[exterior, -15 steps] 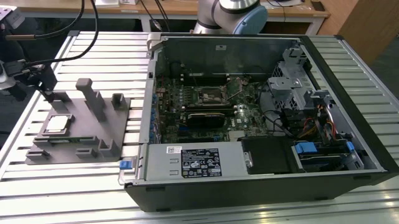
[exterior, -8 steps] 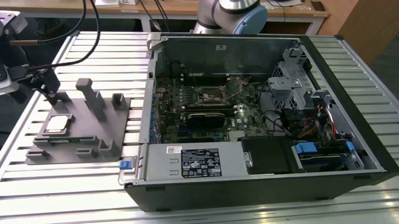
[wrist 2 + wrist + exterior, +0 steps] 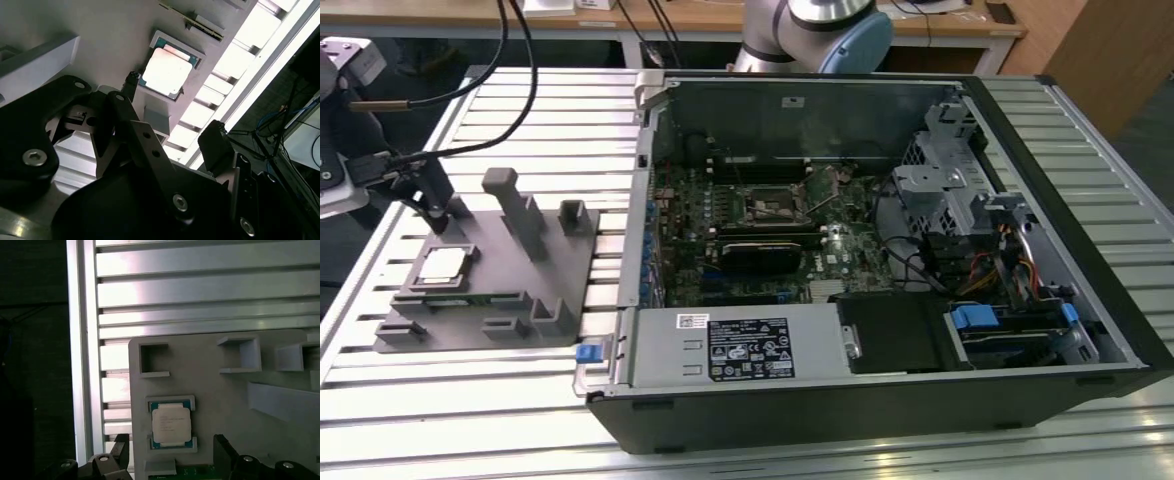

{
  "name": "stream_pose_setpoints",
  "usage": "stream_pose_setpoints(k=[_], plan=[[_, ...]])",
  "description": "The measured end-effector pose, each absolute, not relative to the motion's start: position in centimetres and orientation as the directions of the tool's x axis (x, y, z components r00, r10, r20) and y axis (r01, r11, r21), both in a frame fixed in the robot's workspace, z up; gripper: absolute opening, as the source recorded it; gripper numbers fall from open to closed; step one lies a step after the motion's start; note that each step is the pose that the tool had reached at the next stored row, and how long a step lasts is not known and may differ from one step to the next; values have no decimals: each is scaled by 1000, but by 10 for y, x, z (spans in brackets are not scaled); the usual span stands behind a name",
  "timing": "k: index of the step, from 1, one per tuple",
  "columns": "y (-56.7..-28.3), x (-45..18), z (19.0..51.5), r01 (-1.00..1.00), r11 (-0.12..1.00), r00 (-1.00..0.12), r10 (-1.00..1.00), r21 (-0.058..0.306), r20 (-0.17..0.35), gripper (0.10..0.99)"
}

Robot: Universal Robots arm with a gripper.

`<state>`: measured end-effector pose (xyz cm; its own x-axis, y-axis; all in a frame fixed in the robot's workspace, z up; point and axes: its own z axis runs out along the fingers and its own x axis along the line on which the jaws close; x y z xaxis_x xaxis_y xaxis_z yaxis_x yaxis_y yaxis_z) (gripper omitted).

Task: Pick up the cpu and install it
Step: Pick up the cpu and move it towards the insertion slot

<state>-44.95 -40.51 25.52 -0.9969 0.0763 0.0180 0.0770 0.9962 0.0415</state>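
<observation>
the cpu (image 3: 171,423) is lying in a gray tray (image 3: 210,370) pocket below the pincer (image 3: 171,442), which is pointing down, fingers (image 3: 224,450) spread wider than its edges, touching nothing.

Tool (image 3: 171,105) spread wide nr cpu (image 3: 166,71), sat in grey holder (image 3: 110,30) recess.

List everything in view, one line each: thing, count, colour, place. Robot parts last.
cpu: one, silvery-white, lying in a recess of the holder.
holder: one, grey, on the table at the exterior view's left of the case.
computer case: one, black, open, on the table.
motherboard socket: one, black-framed, inside the case.
power supply: one, silver, at the case's near edge.
cables: a few, black, above the table's far left.
table: one, silver slats, under everything.
arm: one, grey and blue, behind the case.
claw: one, black, open, fingers either side of the cpu.
</observation>
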Motion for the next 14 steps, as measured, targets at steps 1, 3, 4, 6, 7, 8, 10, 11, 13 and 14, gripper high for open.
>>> stream_pose_setpoints(k=[1, 3, 4, 6, 7, 8, 10, 11, 13, 14], plan=[[-405, -449, 254, 77, 996, -997, 76, 41, 18, 761], [-405, -450, 253, 77, 996, -997, 76, 41, 19, 761], [-406, -450, 252, 77, 996, -997, 76, 41, 19, 761], [-406, -450, 251, 77, 996, -997, 76, 41, 19, 761], [-406, -450, 251, 77, 996, -997, 76, 41, 19, 761], [-406, -449, 250, 77, 996, -997, 76, 41, 19, 761], [-406, -449, 249, 77, 996, -997, 76, 41, 19, 761], [-407, -449, 248, 77, 996, -997, 76, 41, 19, 761], [-408, -449, 247, 77, 996, -997, 76, 41, 19, 761], [-409, -449, 246, 77, 996, -997, 76, 42, 19, 761]])
